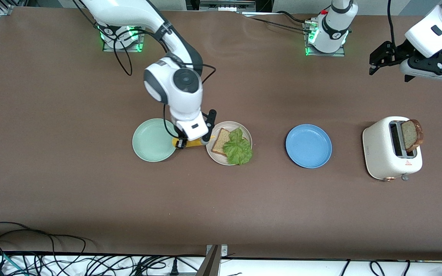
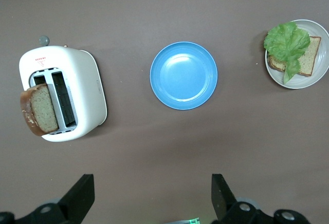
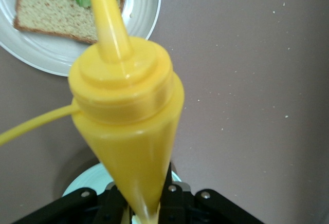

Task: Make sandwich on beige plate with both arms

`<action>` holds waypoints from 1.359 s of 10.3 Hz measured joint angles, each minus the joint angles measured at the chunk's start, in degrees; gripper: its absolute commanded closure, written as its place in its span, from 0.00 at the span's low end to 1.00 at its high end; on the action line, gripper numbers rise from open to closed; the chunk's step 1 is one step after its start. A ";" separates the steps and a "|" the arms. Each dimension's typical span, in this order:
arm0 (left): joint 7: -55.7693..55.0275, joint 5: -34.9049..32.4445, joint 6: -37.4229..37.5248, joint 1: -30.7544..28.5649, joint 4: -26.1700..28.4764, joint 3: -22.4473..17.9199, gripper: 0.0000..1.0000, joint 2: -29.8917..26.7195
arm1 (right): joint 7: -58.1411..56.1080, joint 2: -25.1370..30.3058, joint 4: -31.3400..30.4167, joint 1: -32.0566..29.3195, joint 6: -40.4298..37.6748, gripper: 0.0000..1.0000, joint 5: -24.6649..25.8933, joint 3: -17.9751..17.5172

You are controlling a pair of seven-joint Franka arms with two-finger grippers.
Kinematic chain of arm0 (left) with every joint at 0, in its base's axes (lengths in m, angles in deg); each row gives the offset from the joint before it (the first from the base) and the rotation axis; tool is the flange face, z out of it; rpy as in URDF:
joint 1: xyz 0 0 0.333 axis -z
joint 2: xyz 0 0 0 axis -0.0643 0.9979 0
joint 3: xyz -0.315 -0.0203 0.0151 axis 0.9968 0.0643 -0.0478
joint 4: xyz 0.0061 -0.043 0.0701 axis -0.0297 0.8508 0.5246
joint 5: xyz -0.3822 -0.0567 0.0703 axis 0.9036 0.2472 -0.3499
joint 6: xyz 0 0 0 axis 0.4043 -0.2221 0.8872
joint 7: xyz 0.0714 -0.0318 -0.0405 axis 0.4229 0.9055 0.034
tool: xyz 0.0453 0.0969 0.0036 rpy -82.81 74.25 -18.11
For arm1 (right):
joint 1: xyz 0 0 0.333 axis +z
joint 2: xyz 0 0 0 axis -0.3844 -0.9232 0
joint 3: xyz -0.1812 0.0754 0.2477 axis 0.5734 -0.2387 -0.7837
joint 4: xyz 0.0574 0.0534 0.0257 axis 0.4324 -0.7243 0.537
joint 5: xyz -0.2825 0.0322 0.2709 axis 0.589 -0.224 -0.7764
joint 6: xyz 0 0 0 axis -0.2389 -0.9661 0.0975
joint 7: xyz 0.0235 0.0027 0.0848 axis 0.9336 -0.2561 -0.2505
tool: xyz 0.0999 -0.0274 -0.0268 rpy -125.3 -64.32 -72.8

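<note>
Toaster point(image 1: 382, 151): small red logo and lettering on casing, too small to read. No other text.

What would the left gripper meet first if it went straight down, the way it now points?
Probably only the bare table. The open left gripper hangs above it, with the toaster and the blue plate off to the sides in its wrist view. Depth is hard to judge, so this is a guess.

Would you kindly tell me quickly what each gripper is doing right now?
Left gripper: open, holding nothing, hanging over the table near the white toaster.
Right gripper: shut on the yellow plastic squeeze bottle, beside the round beige plate.
</note>
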 measured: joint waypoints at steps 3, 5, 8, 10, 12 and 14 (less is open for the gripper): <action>0.00 0.00 0.00 -0.40 0.00 -0.32 0.00 0.00 | 4.58 -2.63 0.24 3.68 -3.75 1.00 15.13 0.17; 0.00 0.00 0.00 -0.47 0.00 -0.33 0.00 0.01 | 5.81 -5.07 0.43 4.96 -4.02 1.00 23.25 0.34; 0.00 0.00 0.00 -0.49 0.00 -0.31 0.00 0.01 | 6.58 -9.65 2.33 6.77 -4.75 1.00 31.13 0.57; 0.00 0.00 0.00 -0.51 0.00 -0.33 0.00 0.01 | 6.71 -11.24 3.09 7.44 -5.78 1.00 35.89 0.62; 0.00 0.00 0.00 -0.52 0.00 -0.33 0.00 0.01 | 6.71 -11.85 3.49 7.50 -5.95 1.00 36.92 0.76; 0.00 0.00 0.00 -0.53 0.00 -0.32 0.00 0.00 | 6.71 -11.85 4.33 7.55 -6.48 1.00 36.97 0.80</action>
